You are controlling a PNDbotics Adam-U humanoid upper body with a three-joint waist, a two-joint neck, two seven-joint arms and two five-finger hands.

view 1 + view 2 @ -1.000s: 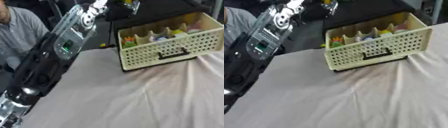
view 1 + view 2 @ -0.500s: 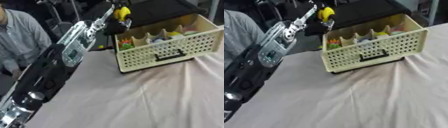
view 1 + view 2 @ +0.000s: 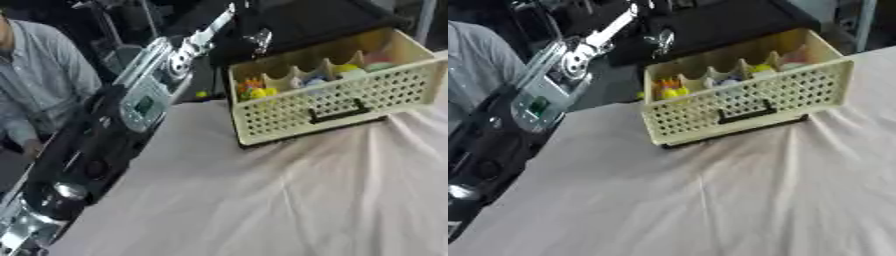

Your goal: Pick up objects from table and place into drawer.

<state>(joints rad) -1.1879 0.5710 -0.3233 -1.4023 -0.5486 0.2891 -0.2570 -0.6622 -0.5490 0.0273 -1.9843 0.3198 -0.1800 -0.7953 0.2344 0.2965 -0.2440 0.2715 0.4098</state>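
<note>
A cream perforated drawer [image 3: 350, 100] with a black handle [image 3: 337, 111] stands pulled out at the table's far side. Small coloured things fill its compartments. A yellow piece [image 3: 259, 92] lies beside an orange one in the leftmost compartment. My left arm stretches from the lower left up to the far edge. Its left hand [image 3: 259, 38] hangs just above and behind the drawer's back left corner, fingers relaxed and holding nothing. My right hand shows in neither view.
A pale pink cloth [image 3: 289, 200] covers the table in front of the drawer. A black cabinet [image 3: 315, 20] rises behind the drawer. A person in a grey shirt [image 3: 44, 75] sits at the far left, touching nothing.
My left hand carried a yellow piece to the drawer's back left corner and no longer holds it; a yellow piece now lies in the leftmost compartment. The camera has shifted too.
</note>
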